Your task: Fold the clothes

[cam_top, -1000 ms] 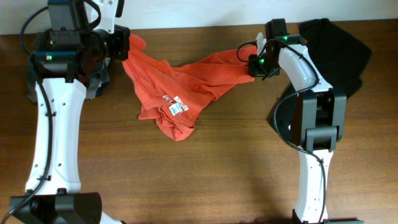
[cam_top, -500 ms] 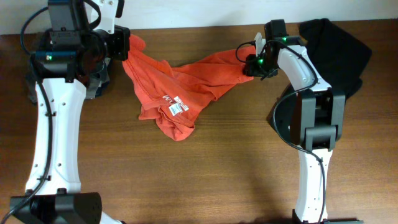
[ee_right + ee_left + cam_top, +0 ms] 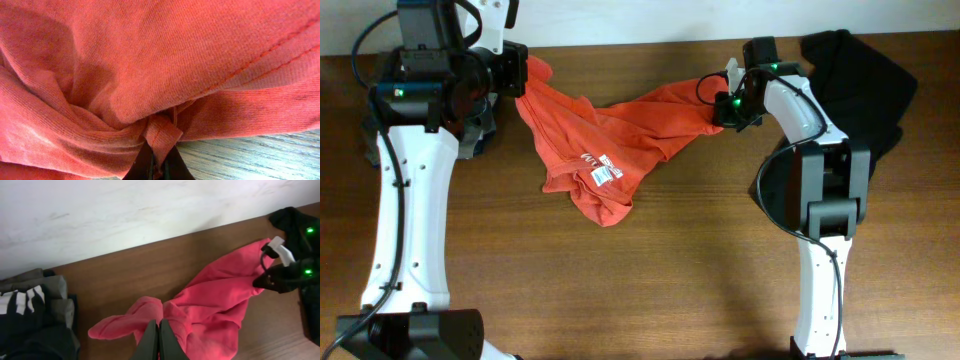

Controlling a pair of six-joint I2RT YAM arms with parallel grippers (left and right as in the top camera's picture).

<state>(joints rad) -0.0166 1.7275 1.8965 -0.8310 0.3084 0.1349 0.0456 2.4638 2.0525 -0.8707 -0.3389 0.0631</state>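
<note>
T-shirt (image 3: 620,130) lies on table (image 3: 670,270), strung across the far middle. Left gripper (image 3: 523,75) pinches its left end near the far edge; right gripper (image 3: 718,110) pinches its right end. Between them the cloth spreads toward the near side, tag (image 3: 605,173) on top of that part. Garment (image 3: 865,70) lies at far right, behind right arm (image 3: 820,180). Pile (image 3: 27,305) sits at far left, beside left arm (image 3: 405,200), left of the T-shirt.

T-shirt (image 3: 150,75): fine-knit cloth, matt, stitched seam lines. Black garment (image 3: 865,60): matt cloth. Table (image 3: 670,280): brown wood, visible grain, faint sheen. Arm links (image 3: 405,220): smooth glossy white plastic. Wall (image 3: 125,205): white, matt, mottled.
</note>
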